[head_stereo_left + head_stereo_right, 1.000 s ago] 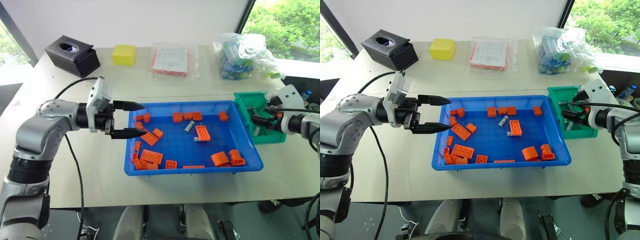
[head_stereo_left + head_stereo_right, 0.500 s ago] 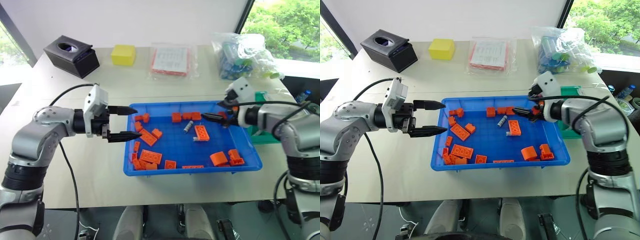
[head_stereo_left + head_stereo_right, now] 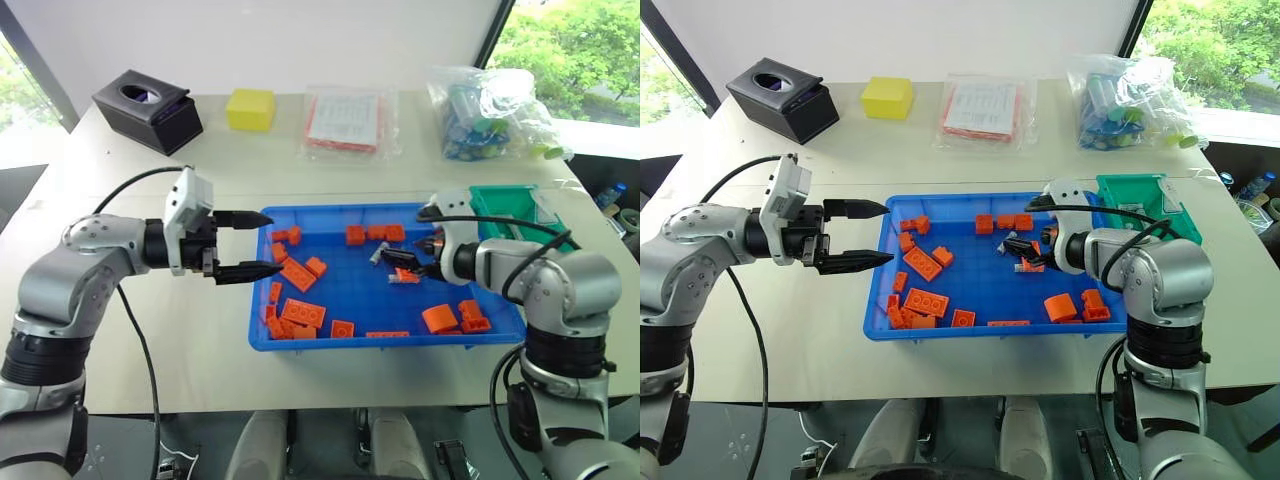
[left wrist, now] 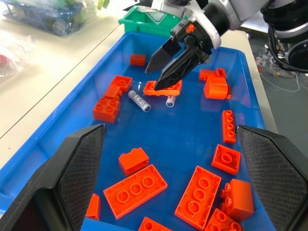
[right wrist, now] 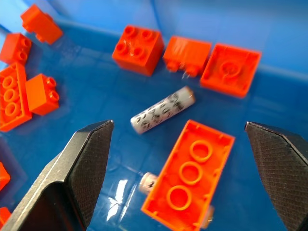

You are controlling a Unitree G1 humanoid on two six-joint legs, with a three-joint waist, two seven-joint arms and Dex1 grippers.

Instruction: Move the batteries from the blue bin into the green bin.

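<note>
Right wrist view: right end effector [image 5: 175,159] spread wide over a battery [image 5: 162,109] — apparently lining up a grasp; left end effector [image 3: 250,243] open, idle.

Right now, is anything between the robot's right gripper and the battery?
No. The open right gripper hangs above the loose battery with nothing between them. A second battery lies partly under an orange brick.
</note>
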